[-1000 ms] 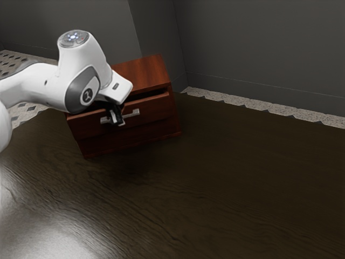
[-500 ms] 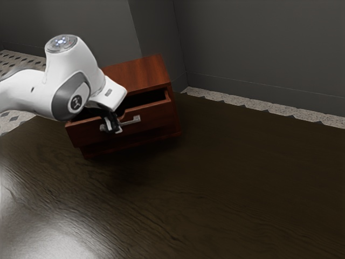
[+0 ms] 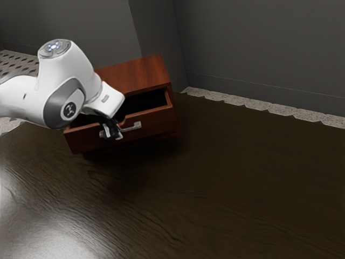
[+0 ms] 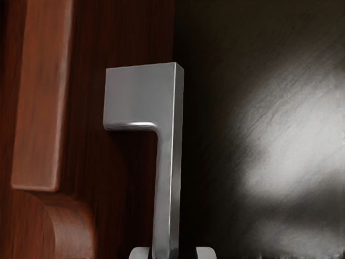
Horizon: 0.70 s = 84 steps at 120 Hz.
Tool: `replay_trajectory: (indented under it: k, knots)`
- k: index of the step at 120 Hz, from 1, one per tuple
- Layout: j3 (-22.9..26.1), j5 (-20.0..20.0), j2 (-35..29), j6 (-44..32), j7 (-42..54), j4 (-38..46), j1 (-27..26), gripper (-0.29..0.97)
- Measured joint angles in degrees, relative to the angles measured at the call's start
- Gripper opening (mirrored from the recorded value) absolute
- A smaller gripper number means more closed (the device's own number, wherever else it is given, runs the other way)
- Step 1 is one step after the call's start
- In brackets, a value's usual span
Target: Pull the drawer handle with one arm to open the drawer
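Now my hand (image 3: 110,131) is open around the handle (image 3: 129,127) near its left end. The bar lies along the front of the part-open drawer (image 3: 153,114). The pull goes straight out, nearward.

I'm seeing reddish-brown drawer (image 3: 154,116), silver-grey handle (image 4: 165,178), white arm (image 3: 32,91) showing grey joint patches, dark brown wood-grain floor (image 3: 226,189), plain grey walls (image 3: 259,43)
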<state>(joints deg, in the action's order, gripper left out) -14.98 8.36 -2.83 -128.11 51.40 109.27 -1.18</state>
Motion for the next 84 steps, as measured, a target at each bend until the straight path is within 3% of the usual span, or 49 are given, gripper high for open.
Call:
replay_trajectory:
  k: [84]
  knots:
    - [6.00, 0.30, -10.24, -0.64, -0.66, 8.99, 0.77, 0.01]
